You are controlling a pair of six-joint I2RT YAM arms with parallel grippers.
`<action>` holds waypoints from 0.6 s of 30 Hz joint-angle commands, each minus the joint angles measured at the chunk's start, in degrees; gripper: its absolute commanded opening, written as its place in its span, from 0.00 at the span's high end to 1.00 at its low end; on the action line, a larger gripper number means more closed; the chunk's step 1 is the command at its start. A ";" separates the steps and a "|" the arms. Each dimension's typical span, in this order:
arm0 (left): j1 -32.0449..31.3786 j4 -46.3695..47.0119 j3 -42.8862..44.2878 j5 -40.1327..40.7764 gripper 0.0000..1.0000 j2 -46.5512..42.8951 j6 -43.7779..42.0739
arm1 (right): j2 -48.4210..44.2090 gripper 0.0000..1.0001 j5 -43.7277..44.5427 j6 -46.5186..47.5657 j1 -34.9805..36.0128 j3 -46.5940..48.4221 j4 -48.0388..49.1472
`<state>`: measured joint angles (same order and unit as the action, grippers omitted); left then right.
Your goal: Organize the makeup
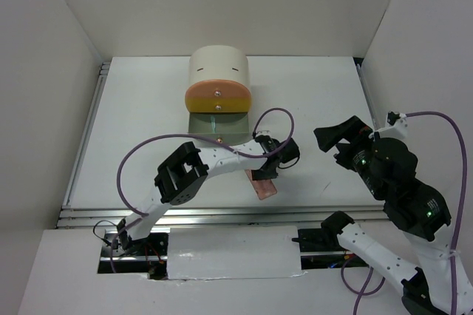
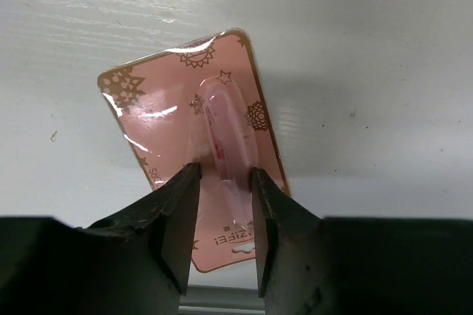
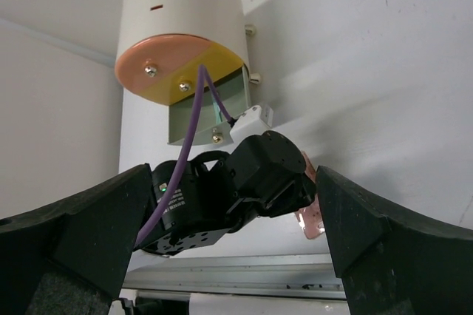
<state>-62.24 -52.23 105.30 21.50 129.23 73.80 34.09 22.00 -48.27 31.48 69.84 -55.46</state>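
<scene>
- Two arms show on my screens. Furthest left, the left arm's purple cable (image 1: 144, 154) loops over the white table (image 1: 133, 108).
- Left of centre at the back stands the cream drum box (image 1: 218, 67). Its orange and yellow fronts are closed and its grey drawer (image 1: 214, 124) is pulled out toward the arms.
- Just right of that drawer, the left gripper (image 2: 225, 174) points down over the pink palette (image 2: 170, 108), which lies flat on the table near its front edge.
- Its fingers (image 2: 181, 204) are partly closed, one on each side of the clear raised bubble (image 2: 225, 119) on the palette. I cannot tell whether they actually press it.
- Gold stars and flower ornaments edge the palette. The gold lettering near the fingers is upside down, and I cannot read it with certainty.
- From above, the left arm's wrist hides much of the palette.
- Far right, the right gripper (image 1: 329, 146) hangs above the table with its fingers wide apart, holding nothing, apart from the palette.
</scene>
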 commanded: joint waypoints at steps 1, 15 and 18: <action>-1.13 -3.84 -0.62 -0.23 0.70 1.29 0.38 | -0.60 0.00 1.38 1.95 1.03 3.01 1.85; -4.29 -3.58 -4.84 6.44 1.00 -6.44 -3.66 | 0.02 0.00 2.52 2.04 1.91 2.58 2.73; -4.65 -3.15 -5.27 7.07 1.00 -8.72 -4.98 | 0.10 0.00 3.05 2.04 1.91 2.23 2.90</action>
<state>-66.50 -53.84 100.38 26.00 125.14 70.59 33.87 23.53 -47.00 33.01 71.59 -54.92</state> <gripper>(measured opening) 0.376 0.998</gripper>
